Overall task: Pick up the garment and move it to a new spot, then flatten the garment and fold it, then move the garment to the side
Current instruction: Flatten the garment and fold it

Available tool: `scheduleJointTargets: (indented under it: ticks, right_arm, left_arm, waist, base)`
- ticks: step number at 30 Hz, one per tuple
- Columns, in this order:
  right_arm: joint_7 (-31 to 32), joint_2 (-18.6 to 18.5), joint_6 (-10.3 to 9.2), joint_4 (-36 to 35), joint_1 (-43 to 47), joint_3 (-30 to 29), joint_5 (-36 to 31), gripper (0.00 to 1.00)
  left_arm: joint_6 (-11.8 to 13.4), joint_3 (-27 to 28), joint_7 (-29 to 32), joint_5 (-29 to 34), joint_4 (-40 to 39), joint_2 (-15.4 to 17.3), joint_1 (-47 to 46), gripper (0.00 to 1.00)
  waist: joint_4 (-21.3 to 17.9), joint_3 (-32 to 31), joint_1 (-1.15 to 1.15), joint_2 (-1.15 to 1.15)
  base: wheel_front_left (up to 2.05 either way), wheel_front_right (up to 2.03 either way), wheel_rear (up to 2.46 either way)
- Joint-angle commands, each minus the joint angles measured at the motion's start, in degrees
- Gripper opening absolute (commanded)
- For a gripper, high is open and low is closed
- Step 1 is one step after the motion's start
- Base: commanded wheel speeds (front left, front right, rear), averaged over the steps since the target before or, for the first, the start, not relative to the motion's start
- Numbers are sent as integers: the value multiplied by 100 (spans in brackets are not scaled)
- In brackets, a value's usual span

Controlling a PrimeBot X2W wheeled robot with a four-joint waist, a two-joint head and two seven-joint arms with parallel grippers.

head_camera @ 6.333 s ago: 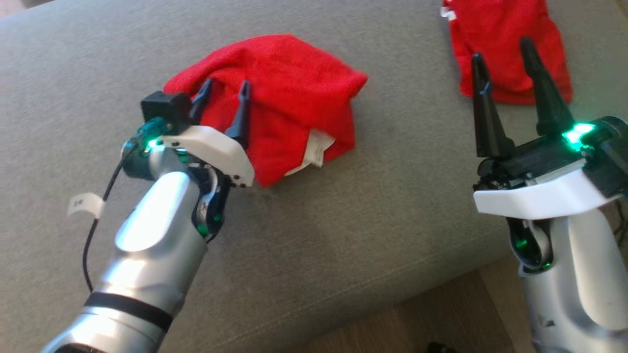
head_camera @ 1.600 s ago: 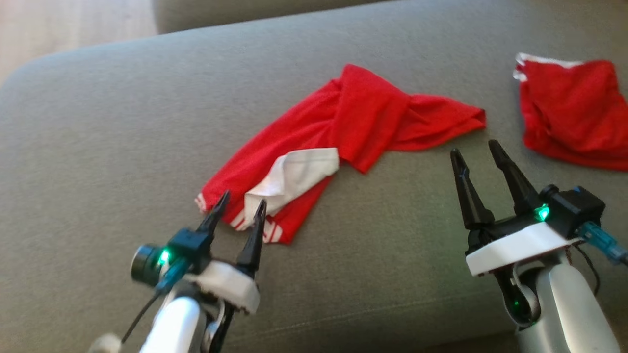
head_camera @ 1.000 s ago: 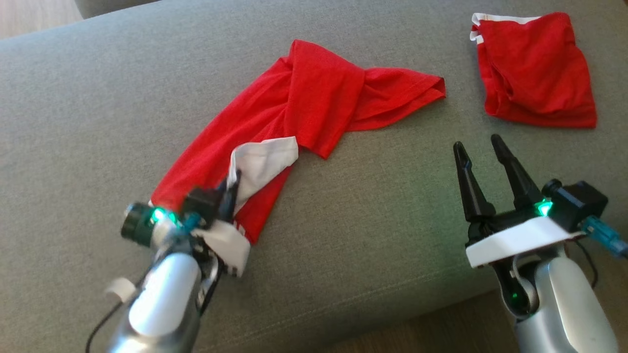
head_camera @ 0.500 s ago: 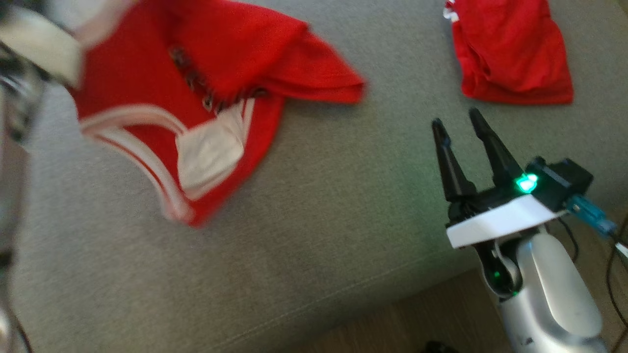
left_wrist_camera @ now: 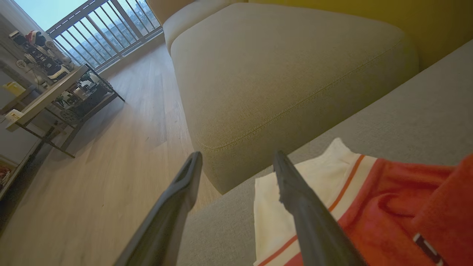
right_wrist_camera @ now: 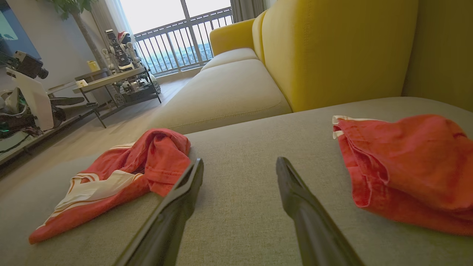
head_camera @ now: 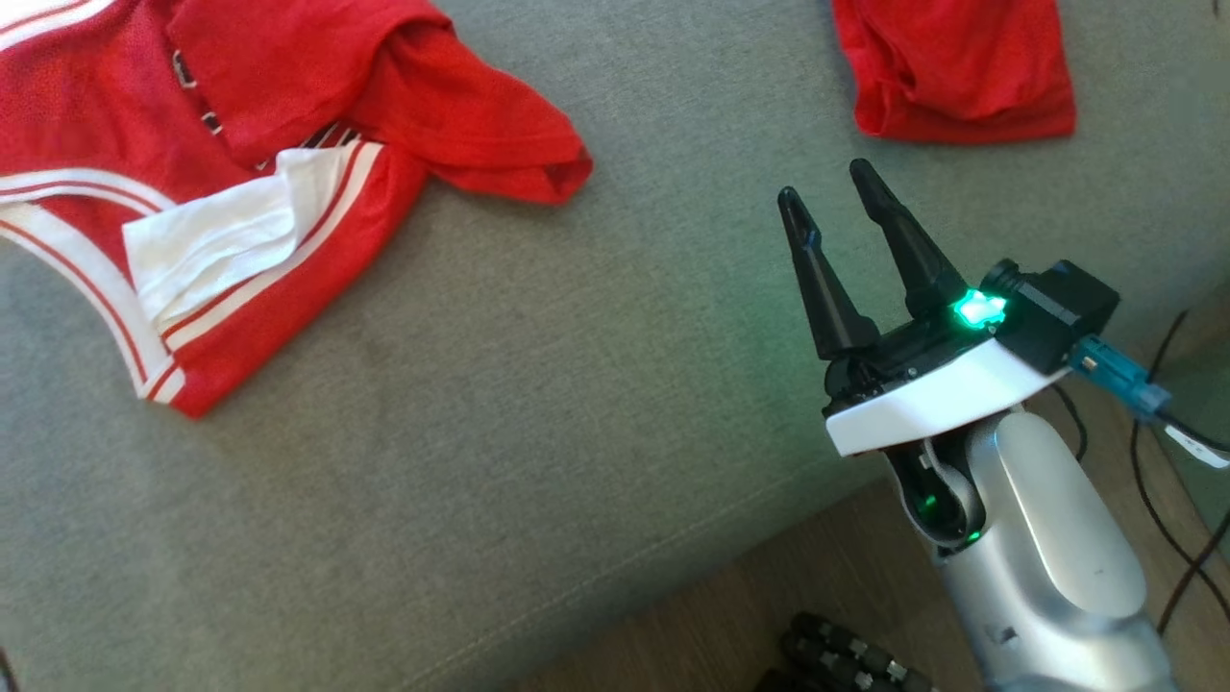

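Observation:
The garment, a red jersey with white stripes and a white panel, lies rumpled on the grey sofa cushion at the upper left of the head view. In the left wrist view my left gripper is open just over the cushion's end. Its right finger hangs over the garment's white edge, with nothing between the fingers. My right gripper is open and empty above bare cushion, to the right of the garment. In its own view my right gripper has the garment at the left.
A second red cloth lies at the far right of the cushion, also in the right wrist view. The cushion's front edge drops to wood floor with cables. A yellow backrest stands behind; a side table stands across the floor.
My left gripper, shut on the garment's edge a second ago, lifted and pulled it, then opened and let go. The garment now lies more spread out. The head camera has shifted; the right gripper stays open.

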Motion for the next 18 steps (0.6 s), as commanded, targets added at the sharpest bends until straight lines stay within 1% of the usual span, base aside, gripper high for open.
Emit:
scheduleJointTargets:
  ticks: [1, 4, 5, 9, 11, 15, 18]
  right_arm:
    - [-51, 23, -2, -200, -98, 97, -33, 100]
    - [-51, 23, -2, -185, -87, 35, -152, 100]
    - [-51, 23, -2, -185, -87, 35, -152, 100]
    - [-51, 24, -2, -151, -78, -97, -355, 100]
    - [-52, 24, -2, -111, -67, -158, -501, 100]
    - [-21, 24, -2, -35, -38, -276, -826, 100]
    - [87, -7, -2, -28, 22, -358, -1014, 100]
  left_arm:
    - [81, 112, -212, 8, -121, 187, -371, 100]
    - [113, 88, -649, -72, -33, -8, -414, 100]
    - [113, 88, -649, -72, -33, -8, -414, 100]
    - [49, 89, -1284, -277, -108, -310, -306, 100]
    - [22, 117, -1501, -417, -250, -469, -146, 100]
    - [-46, 183, -1693, -732, -854, -784, 451, 100]
    - [-90, 317, -1722, -1073, -1640, -1051, 1137, 100]
  waist:
    - [110, -40, -1, 0]
    - [322, -142, -1, 0]
    - [322, -142, -1, 0]
    - [706, -336, -1, 0]
    - [941, -455, -1, 0]
    - [1458, -718, -1, 0]
    - [1831, -917, -1, 0]
  base:
    - [0, 0, 0]
    - [0, 0, 0]
    - [0, 0, 0]
    - [0, 0, 0]
    - [0, 0, 0]
    - [0, 0, 0]
    - [0, 0, 0]
